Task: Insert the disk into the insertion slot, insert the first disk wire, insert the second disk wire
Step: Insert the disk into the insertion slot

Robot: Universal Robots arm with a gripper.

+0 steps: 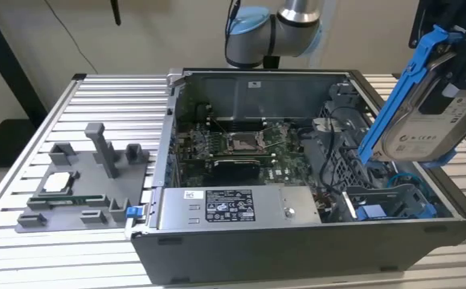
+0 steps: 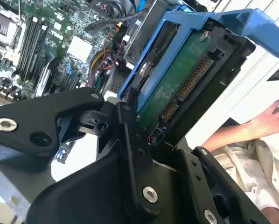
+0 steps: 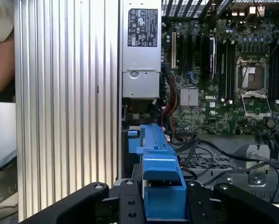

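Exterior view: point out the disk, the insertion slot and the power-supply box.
the disk [image 1: 430, 135], exterior view, on its white label.
the insertion slot [image 1: 371, 212], exterior view, on its blue side piece.
the power-supply box [image 1: 229, 206], exterior view, on its label.

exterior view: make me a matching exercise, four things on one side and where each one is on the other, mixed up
1. silver hard drive in a bright blue plastic frame
2. grey labelled power-supply box
3. green motherboard
4. grey plastic fixture block

a. on the ribbed metal table, at the exterior view's left of the open dark grey computer case
b. lifted above the case's end at the exterior view's right
c. inside the case, along its near wall
d. flat on the case floor

Pairs: 1-b, 2-c, 3-d, 4-a
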